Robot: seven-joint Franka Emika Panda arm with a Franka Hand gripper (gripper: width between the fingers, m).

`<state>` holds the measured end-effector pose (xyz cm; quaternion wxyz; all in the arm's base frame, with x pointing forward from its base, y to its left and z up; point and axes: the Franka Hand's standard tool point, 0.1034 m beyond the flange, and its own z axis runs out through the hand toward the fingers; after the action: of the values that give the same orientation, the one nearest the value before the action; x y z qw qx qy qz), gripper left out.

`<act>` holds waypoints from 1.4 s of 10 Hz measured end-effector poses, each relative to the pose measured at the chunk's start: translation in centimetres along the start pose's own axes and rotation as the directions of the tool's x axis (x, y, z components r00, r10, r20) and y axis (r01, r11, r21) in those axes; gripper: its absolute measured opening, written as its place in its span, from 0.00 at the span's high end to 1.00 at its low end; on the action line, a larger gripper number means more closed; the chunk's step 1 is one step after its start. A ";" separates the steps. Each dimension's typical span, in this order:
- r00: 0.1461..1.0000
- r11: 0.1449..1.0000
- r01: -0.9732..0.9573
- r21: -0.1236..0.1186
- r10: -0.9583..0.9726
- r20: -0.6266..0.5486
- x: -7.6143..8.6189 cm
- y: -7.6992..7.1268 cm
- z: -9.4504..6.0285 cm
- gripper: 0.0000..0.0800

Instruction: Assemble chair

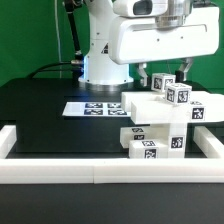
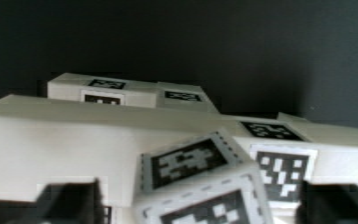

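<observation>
Your small white blocky plastic chair [image 1: 160,125], its chunky tagged parts stacked, sits on the black desk [image 1: 40,110] beside the marker board [image 1: 92,107]. Your tool [image 1: 172,82] straddles a tagged cube [image 2: 211,180], fingers [image 2: 60,203] spread either side; contact unclear.

Exterior view low, facing the arm across the table, wrist view close above tagged chair parts [image 2: 211,165], shared.
</observation>
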<state>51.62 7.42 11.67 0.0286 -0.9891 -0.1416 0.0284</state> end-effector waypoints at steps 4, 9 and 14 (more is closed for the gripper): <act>0.997 0.997 -0.076 0.001 0.076 0.000 0.0 0.0 0.0 0.64; 0.899 0.899 -0.437 0.001 0.437 0.001 0.0 0.0 0.0 0.64; 0.715 0.715 -0.699 0.001 0.699 0.002 0.0 -0.1 0.1 0.64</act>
<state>51.58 7.55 11.62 0.0165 -0.9693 0.2423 0.0377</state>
